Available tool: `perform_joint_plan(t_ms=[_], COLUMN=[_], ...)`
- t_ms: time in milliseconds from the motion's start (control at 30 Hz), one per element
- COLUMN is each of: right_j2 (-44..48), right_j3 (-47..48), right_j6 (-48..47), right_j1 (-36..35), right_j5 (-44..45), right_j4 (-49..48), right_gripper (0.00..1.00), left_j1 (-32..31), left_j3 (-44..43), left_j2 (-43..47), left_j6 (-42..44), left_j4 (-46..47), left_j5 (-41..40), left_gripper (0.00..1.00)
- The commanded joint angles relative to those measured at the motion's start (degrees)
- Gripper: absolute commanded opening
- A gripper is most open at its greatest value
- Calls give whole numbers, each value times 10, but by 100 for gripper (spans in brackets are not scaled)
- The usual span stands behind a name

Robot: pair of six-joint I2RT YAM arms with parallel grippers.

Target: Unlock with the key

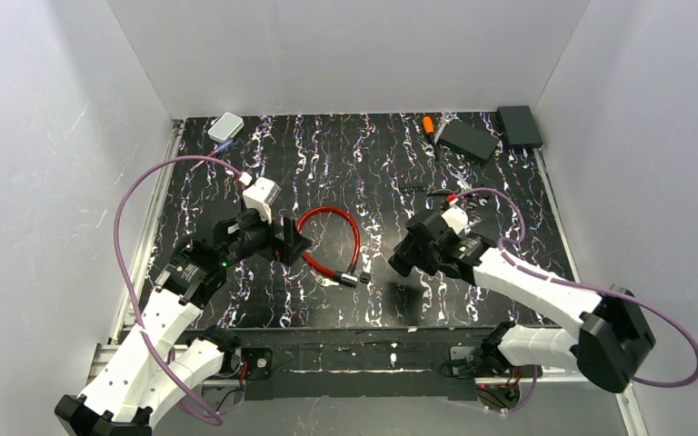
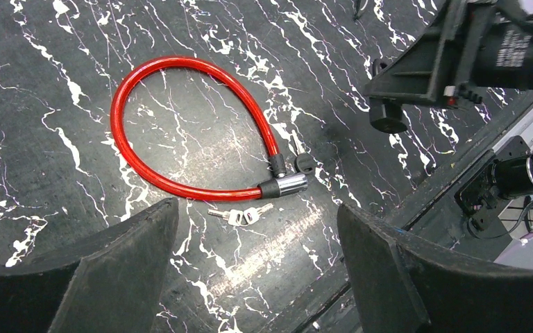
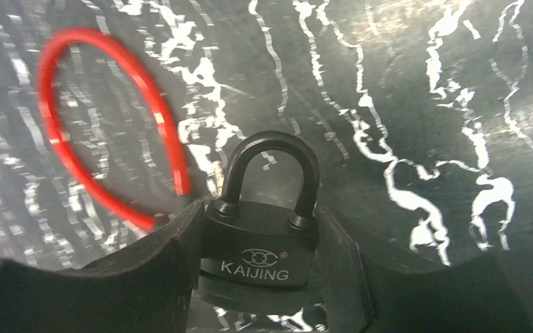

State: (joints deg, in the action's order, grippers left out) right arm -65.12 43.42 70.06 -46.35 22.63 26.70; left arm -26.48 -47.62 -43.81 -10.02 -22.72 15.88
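My right gripper point(image 3: 260, 236) is shut on a black "KAIJING" padlock point(image 3: 264, 257), shackle closed and pointing away from the wrist. It holds the padlock above the table right of centre point(image 1: 402, 258). A small pair of silver keys point(image 2: 239, 216) lies on the black marbled table just left of the silver head point(image 2: 289, 184) of a red cable lock point(image 2: 180, 132). My left gripper point(image 2: 257, 270) is open and empty, hovering above and short of the keys. In the top view it point(image 1: 291, 243) is at the red loop's point(image 1: 332, 238) left edge.
A white box point(image 1: 225, 126) sits at the back left. Two black boxes point(image 1: 468, 139) point(image 1: 519, 125) and an orange-handled tool point(image 1: 429, 124) are at the back right. The table's front rail point(image 2: 458, 173) runs close to the keys. White walls enclose the table.
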Motion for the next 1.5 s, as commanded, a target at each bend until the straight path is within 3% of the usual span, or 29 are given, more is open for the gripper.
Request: perform_joint_plan(t_ms=[0,167,500,667,1033,1233,1467], right_j2=[-48,-112,-157,-171,-188,-176,-208], right_j3=[38,35,42,41,80,123,219], right_j6=[-47,-87,-111,-120,-143,-149,-86], right_j1=[21,56,62,62,62,53,-20], right_j5=[6,-31,-10,-13,8,0,25], right_j4=[-13,-29,-32,-36,14,51,133], right_gripper=[1,1,1,42,85,92,86], left_j1=[-4,-6,-8,-9,-9,-10,-10], left_j3=[3,3,2,2,1,0,-1], left_j2=[1,1,3,4,7,8,9], left_j6=[10,12,13,13,13,14,15], left_j4=[3,1,0,-1,-2,-3,-7], left_j5=[-4,-8,-14,-15,-15,-19,-28], left_gripper=[82,82,82,81,81,81,81])
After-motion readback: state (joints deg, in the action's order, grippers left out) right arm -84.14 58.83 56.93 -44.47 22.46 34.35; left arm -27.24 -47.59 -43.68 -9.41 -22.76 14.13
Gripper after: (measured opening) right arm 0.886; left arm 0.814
